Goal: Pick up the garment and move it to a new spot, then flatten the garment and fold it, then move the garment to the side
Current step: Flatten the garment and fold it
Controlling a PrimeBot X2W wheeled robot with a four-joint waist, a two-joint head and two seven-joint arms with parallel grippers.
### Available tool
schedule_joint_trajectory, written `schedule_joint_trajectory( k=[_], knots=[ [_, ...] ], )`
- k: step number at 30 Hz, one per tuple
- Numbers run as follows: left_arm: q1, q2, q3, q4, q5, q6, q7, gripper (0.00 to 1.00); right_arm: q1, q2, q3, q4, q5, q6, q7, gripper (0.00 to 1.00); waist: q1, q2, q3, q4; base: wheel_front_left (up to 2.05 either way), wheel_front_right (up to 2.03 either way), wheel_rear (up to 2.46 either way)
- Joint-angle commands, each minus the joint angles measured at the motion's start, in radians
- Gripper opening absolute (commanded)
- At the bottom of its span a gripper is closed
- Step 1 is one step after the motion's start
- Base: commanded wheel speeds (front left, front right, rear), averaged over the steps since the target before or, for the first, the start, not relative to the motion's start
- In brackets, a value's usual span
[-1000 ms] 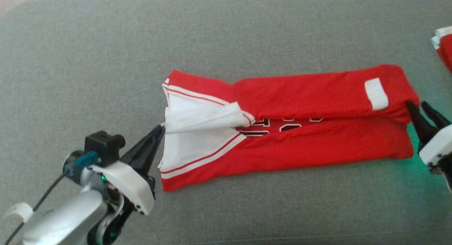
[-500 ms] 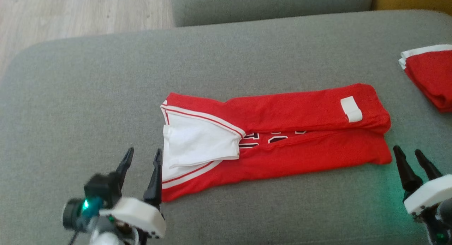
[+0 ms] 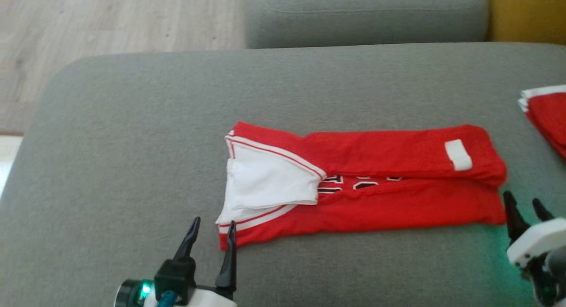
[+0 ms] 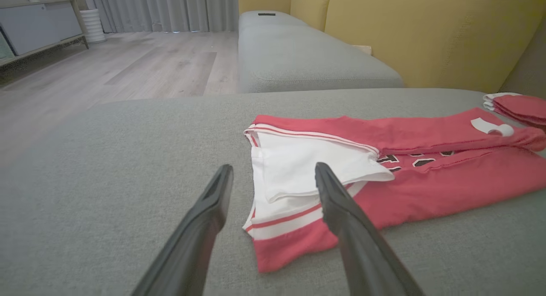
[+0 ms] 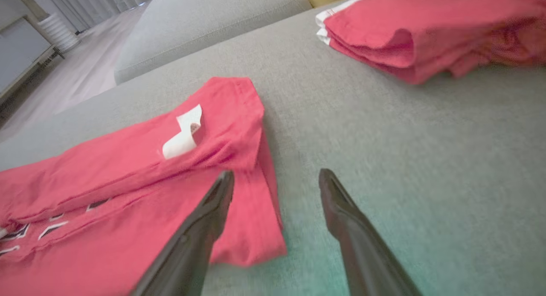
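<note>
The shirt [image 3: 367, 196] lies on the sofa [image 3: 132, 143], long way from 9 to 3 o'clock, with the left pincer [image 3: 214, 221] just beside its 7 o'clock corner and the right pincer [image 3: 521, 197] just beside its 4 o'clock corner, both open and empty.

L claw [image 3: 214, 221] at lower left, fingers spread wide, holding nothing. R claw [image 3: 521, 197] lower right, likewise parted & empty.

Two red garments, jersey [image 3: 398, 156], folded pile [image 3: 548, 117], two tools, left tool [image 3: 214, 221], right tool [image 3: 521, 197], two grey cushions [image 3: 132, 165]
</note>
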Motion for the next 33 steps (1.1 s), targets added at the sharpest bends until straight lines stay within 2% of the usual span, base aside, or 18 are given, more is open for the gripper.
schedule_joint_trajectory(
  k=[1,9,18,19,20,22,23,27,33],
  knots=[
    [-0.032,-0.002,0.042,-0.026,0.012,-0.003,-0.012,1.0,-0.053,-0.02,0.006,-0.021,-0.016,0.007,0.001,1.0,0.0,-0.0001,0.012,0.024,0.0,0.0,0.0],
    [-0.05,-0.048,0.077,-0.009,0.081,-0.057,-0.012,1.0,-0.178,-0.02,-0.092,0.114,-0.121,0.007,0.07,1.0,0.0,-0.0001,0.069,0.088,0.0,0.0,0.0],
    [-0.058,-0.093,0.121,0.002,0.118,-0.105,-0.012,1.0,-0.236,-0.002,-0.06,0.206,-0.152,0.007,0.164,1.0,0.0,-0.0001,0.099,0.083,0.0,0.0,0.0],
    [-0.058,-0.096,0.126,0.004,0.122,-0.109,-0.012,1.0,-0.239,0.002,-0.052,0.209,-0.146,0.007,0.171,0.85,0.0,-0.0001,0.099,0.08,0.0,0.0,0.0],
    [-0.058,-0.099,0.131,0.006,0.126,-0.114,-0.012,1.0,-0.24,0.006,-0.044,0.211,-0.138,0.007,0.178,0.46,0.0,-0.0001,0.099,0.077,0.0,0.0,0.0],
    [-0.058,-0.103,0.138,0.009,0.134,-0.123,-0.012,1.0,-0.242,0.008,-0.031,0.21,-0.12,0.007,0.186,0.12,0.0,-0.0001,0.098,0.071,0.0,0.0,0.0],
    [-0.057,-0.106,0.142,0.011,0.137,-0.127,-0.012,1.0,-0.242,0.009,-0.024,0.207,-0.109,0.007,0.186,0.0,0.0,-0.0001,0.097,0.068,0.0,0.0,0.0],
    [-0.054,-0.111,0.159,0.016,0.149,-0.14,-0.012,1.0,-0.24,-0.015,-0.007,0.198,-0.091,0.007,0.161,0.0,0.0,-0.0001,0.093,0.055,0.0,0.0,0.0],
    [-0.047,-0.113,0.178,0.023,0.168,-0.156,-0.012,1.0,-0.259,-0.086,-0.018,0.205,-0.102,0.007,0.118,0.0,0.0,-0.0001,0.087,0.03,0.0,0.0,0.0]
  ],
)
